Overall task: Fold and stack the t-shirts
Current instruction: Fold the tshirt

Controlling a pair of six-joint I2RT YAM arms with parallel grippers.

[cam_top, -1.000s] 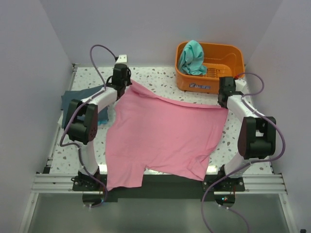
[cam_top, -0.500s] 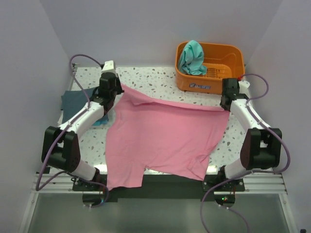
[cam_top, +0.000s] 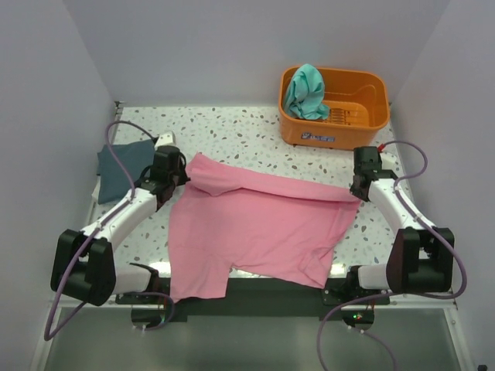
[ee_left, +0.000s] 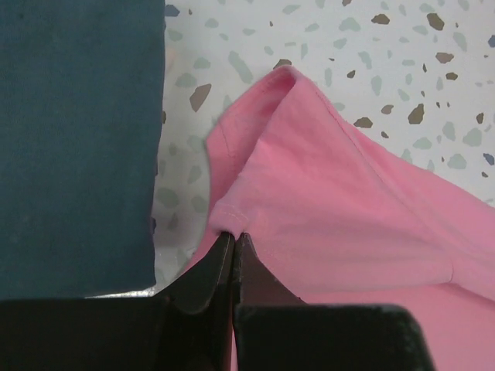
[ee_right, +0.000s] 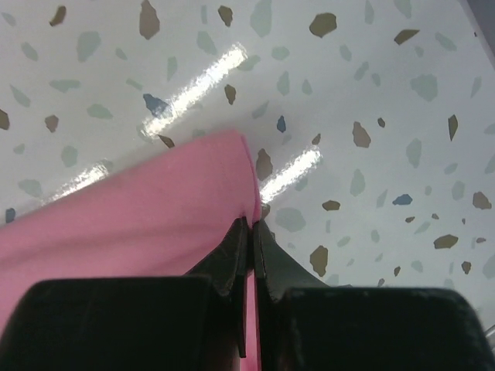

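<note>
While two robot arms reach in from the near edge, a pink t-shirt (cam_top: 255,232) lies spread across the middle of a white, speckled surface (cam_top: 247,131). Its near hem hangs over the front edge. Along the far side of the shirt, a strip of fabric is doubled over toward the front, making a band from one arm to the other. The left gripper (cam_top: 184,176) is at the left end of that band. In its wrist view, the dark jaws are pressed together on a pinch of pink cloth (ee_left: 348,209). The right gripper (cam_top: 357,192) is at the right end, and its wrist view shows the jaws pinching the shirt's corner (ee_right: 139,224) just above the speckled top. A dark slate blue-grey t-shirt (cam_top: 120,166), folded flat, lies at the left edge of the surface, just beside the left arm and apart from the pink one. At the far right stands an orange plastic basket (cam_top: 363,116), with a crumpled teal green t-shirt (cam_top: 305,91) draped over its left rim.
</note>
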